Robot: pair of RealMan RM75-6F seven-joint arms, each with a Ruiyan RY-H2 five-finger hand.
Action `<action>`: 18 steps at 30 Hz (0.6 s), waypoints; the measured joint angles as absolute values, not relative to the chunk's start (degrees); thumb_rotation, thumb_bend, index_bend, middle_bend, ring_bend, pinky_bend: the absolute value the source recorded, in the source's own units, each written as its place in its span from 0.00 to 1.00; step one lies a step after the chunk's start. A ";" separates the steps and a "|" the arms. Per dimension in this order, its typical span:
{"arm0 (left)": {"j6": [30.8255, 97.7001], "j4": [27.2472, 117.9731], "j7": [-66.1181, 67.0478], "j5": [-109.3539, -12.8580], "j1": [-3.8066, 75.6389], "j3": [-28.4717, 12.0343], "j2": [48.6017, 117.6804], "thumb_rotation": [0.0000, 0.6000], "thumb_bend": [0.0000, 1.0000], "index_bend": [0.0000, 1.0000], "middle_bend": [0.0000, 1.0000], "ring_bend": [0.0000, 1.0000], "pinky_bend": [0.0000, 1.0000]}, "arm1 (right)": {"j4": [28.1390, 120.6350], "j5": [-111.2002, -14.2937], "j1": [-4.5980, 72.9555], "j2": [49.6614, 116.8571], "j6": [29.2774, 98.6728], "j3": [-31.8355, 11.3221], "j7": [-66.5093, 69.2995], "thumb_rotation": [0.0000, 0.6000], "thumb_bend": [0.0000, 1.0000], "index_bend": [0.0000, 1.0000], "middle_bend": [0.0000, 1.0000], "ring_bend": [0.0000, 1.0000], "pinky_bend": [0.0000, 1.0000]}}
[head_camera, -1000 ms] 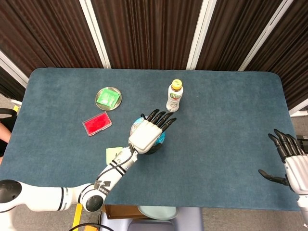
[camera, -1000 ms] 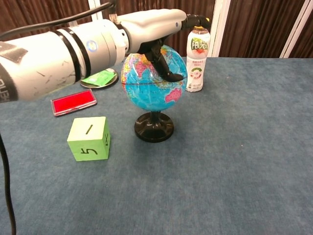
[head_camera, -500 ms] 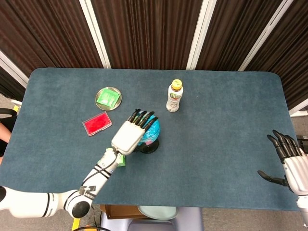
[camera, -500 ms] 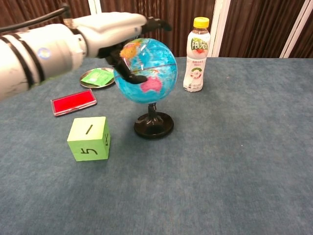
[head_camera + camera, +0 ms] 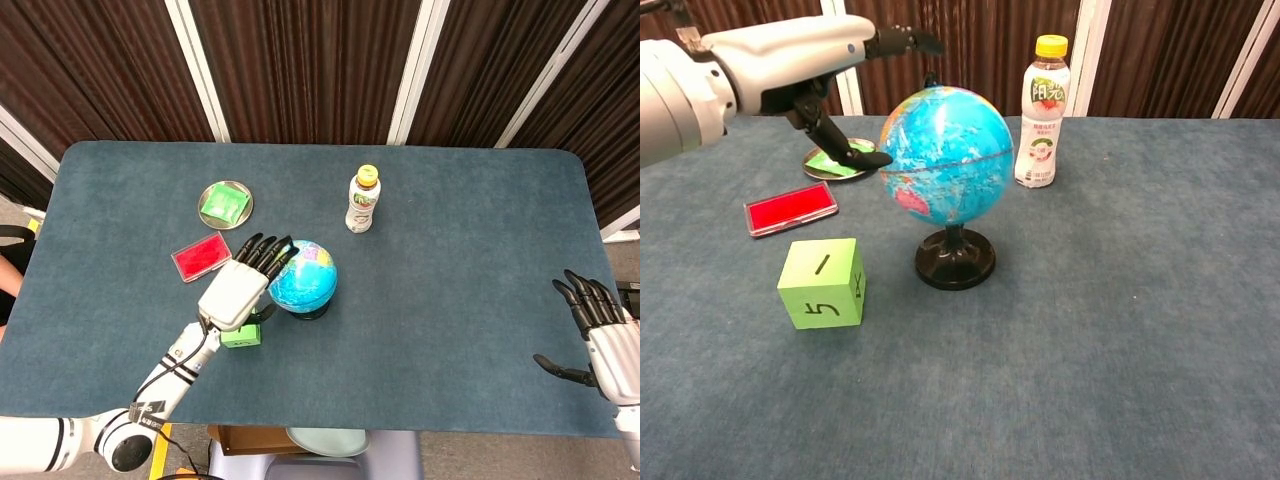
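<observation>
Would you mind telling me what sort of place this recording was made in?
Probably a robot test or demonstration room rather than a home. A table covered in blue-grey felt stands before dark pleated curtains, and unrelated props sit on it: a globe, a green numbered cube and a drink bottle.

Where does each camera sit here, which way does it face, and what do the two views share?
Head view: high above, looking down on the table; shows the left hand by the globe and the right hand at the table's edge.
Chest view: low at the front edge, looking forward and down across the table; only the left arm and hand.
Shared: globe, bottle, green cube, red tray.
</observation>
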State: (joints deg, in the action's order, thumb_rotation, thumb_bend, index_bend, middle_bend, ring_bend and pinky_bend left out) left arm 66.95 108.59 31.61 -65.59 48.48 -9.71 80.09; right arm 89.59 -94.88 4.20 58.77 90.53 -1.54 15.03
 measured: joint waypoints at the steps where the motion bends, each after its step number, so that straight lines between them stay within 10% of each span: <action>1: 66.46 108.95 31.32 -66.25 48.79 -10.01 80.21 1.00 0.30 0.00 0.00 0.00 0.00 | 89.57 -94.88 4.13 58.76 90.67 -1.53 15.05 1.00 0.00 0.00 0.03 0.00 0.00; 18: 60.63 100.25 39.65 -51.44 61.30 -18.91 90.92 1.00 0.30 0.00 0.00 0.00 0.00 | 88.44 -93.99 3.44 58.93 91.04 -1.40 16.15 1.00 0.00 0.00 0.03 0.00 0.00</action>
